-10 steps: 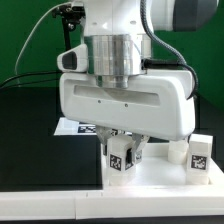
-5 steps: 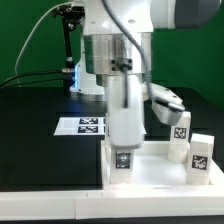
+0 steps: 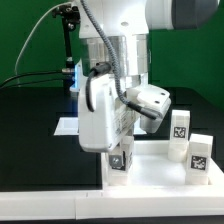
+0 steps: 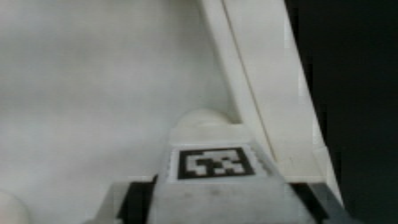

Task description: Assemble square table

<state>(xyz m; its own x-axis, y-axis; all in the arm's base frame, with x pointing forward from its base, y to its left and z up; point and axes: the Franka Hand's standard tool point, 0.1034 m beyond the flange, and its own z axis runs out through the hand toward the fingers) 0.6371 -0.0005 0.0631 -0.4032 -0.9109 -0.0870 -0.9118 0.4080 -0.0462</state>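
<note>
The white square table slab (image 3: 155, 176) lies at the front of the exterior view, with a raised rim (image 4: 251, 80). My gripper (image 3: 120, 152) is shut on a short white leg (image 3: 119, 162) that stands upright in the slab's front corner on the exterior view's left. In the wrist view the leg's tag (image 4: 217, 163) faces the camera, with dark fingers (image 4: 141, 198) on both sides of the leg. My gripper (image 4: 217, 198) sits at that picture's edge. Two more tagged legs (image 3: 180, 128) (image 3: 199, 154) stand upright on the slab at the exterior view's right.
The marker board (image 3: 68, 126) lies on the black table behind the slab, mostly hidden by my arm. A dark stand with a blue light (image 3: 72, 70) stands at the back. A green backdrop closes the scene.
My hand has turned about its upright axis over the same corner, from broadside to angled. The gripped leg has stayed in that corner. The two free legs have not moved.
</note>
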